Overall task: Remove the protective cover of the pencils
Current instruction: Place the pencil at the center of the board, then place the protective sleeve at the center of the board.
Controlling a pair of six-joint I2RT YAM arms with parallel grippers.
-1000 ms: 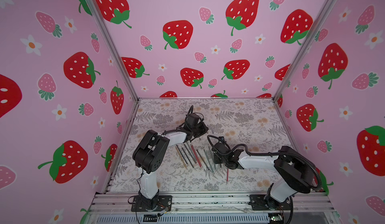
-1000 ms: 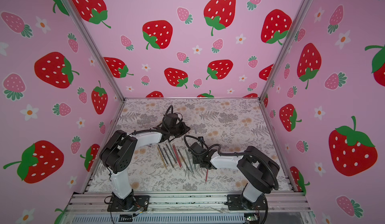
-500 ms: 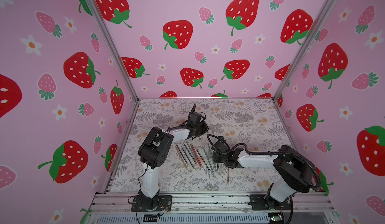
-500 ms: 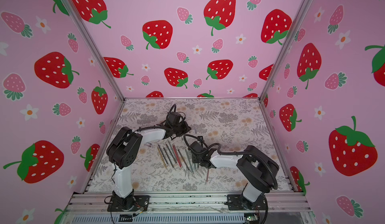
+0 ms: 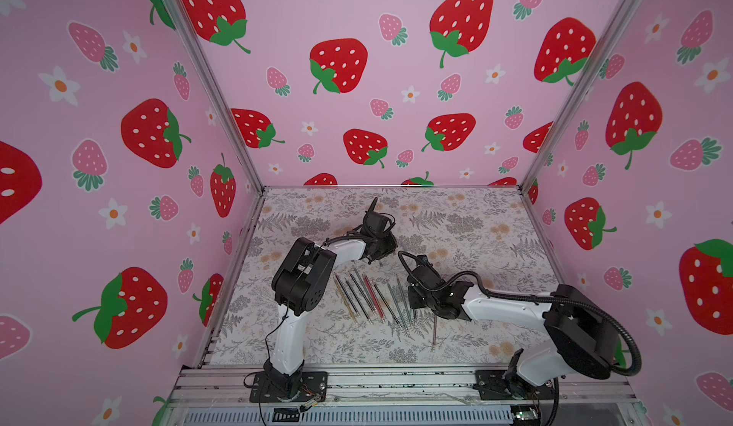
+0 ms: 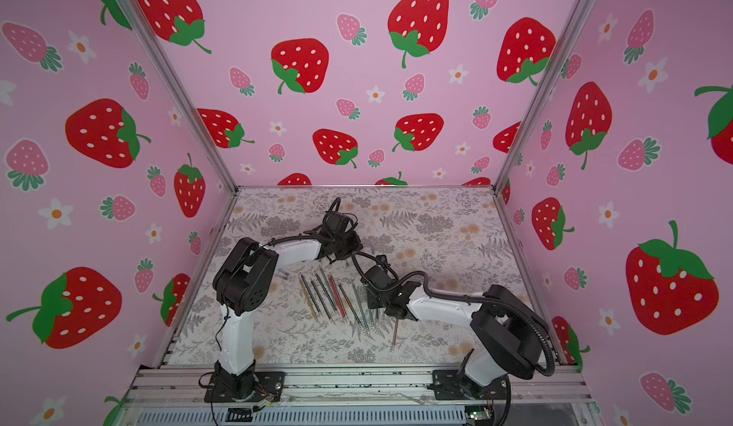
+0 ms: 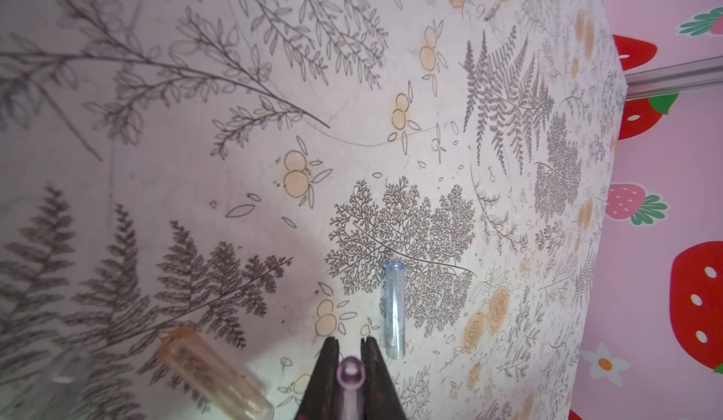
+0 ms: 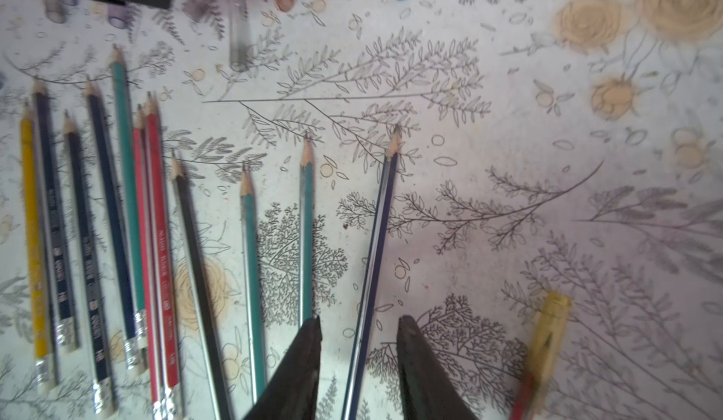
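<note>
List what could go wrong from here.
1. The right gripper stands open astride the blue pencil; lifting away could drag it or nudge the teal pencil next to it.
2. The left gripper is shut on a purple cap; released here, it may roll among the blue cap and orange cap lying nearby.
3. The red pencil, yellow cap on, lies apart from the other pencils near the right gripper and could be knocked.

Wide open across the far right of the surface (image 5: pixel 476 221). Blocked near centre by the row of pencils (image 5: pixel 373 297). Cluttered with loose caps (image 7: pixel 394 308) just beyond, around the left claw (image 7: pixel 351 343).
</note>
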